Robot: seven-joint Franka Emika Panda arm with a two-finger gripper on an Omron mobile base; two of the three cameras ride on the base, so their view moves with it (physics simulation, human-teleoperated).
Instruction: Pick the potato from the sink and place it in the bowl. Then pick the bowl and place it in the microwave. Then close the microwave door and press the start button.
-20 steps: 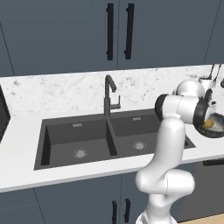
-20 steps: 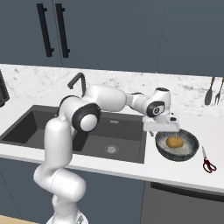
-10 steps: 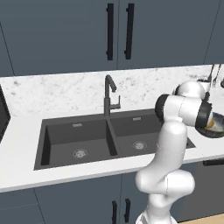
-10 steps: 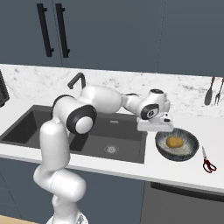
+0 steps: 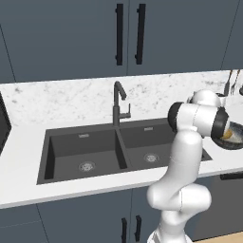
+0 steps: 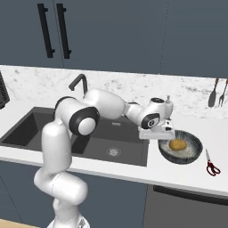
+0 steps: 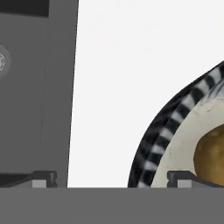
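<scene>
The potato (image 6: 178,144) lies in the bowl (image 6: 192,155), which stands on the white counter just right of the sink (image 6: 40,129). My gripper (image 6: 157,138) hangs open over the bowl's left rim, nothing between its fingers. In the hand view the gripper (image 7: 113,179) straddles bare counter, with one fingertip over the bowl (image 7: 175,122) beside the potato (image 7: 210,153) and the sink (image 7: 35,87) off to the left. In the left base view my arm covers part of the bowl (image 5: 235,141); the sink (image 5: 95,147) is bare. The microwave and its door are out of view.
Red-handled scissors (image 6: 212,167) lie on the counter right of the bowl. Utensils (image 6: 216,93) hang on the back wall. A dark faucet (image 6: 79,82) stands behind the sink. A dark slab (image 5: 2,128) pokes in at the far left; I cannot tell what it is.
My hand has drifted a little left, from above the potato to the bowl's left rim, and the elbow has swung. The potato and bowl have stayed put. The jaws have stayed open.
</scene>
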